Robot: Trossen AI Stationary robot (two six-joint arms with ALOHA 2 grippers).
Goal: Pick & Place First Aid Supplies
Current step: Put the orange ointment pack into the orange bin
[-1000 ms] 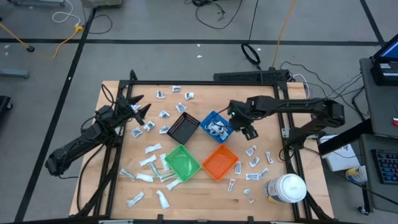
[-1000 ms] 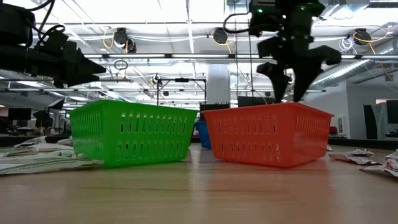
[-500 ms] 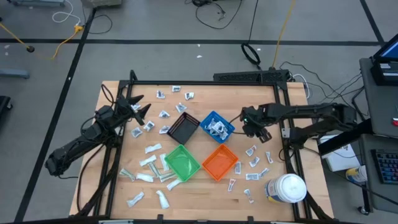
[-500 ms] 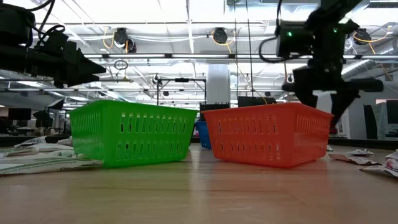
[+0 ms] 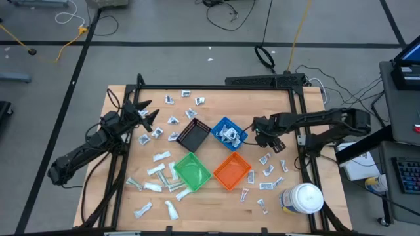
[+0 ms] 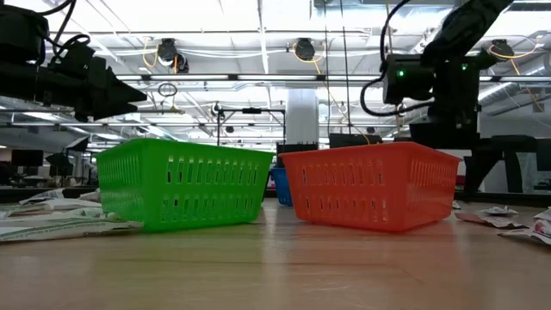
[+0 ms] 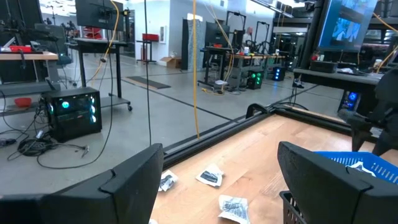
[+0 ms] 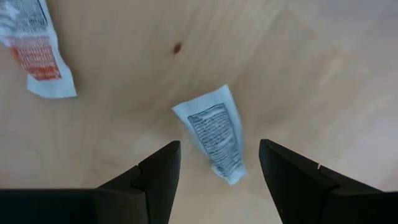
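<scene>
The first aid supplies are small white packets scattered over the wooden table [image 5: 282,105]; some lie in the blue bin [image 5: 228,133]. My right gripper [image 5: 268,140] hangs just right of the blue bin, pointing down and open. Its fingers stand above and on either side of a white packet with black print [image 8: 214,134], which lies flat on the wood, untouched. Another packet with red print [image 8: 38,53] lies close by. My left gripper [image 5: 148,115] waits open at the table's left, held level above the packets there, with nothing between its fingers [image 7: 134,180].
The black bin [image 5: 193,136], green bin [image 5: 191,170] and orange bin [image 5: 232,170] stand with the blue one at mid-table. A large white jar [image 5: 302,198] stands at the near right corner. More packets [image 5: 268,172] lie between the orange bin and the jar.
My right gripper has gone from beside the blue bin toward the table's right edge and down toward the packets on the wood, rolling a little as it sank. It has stayed open.
</scene>
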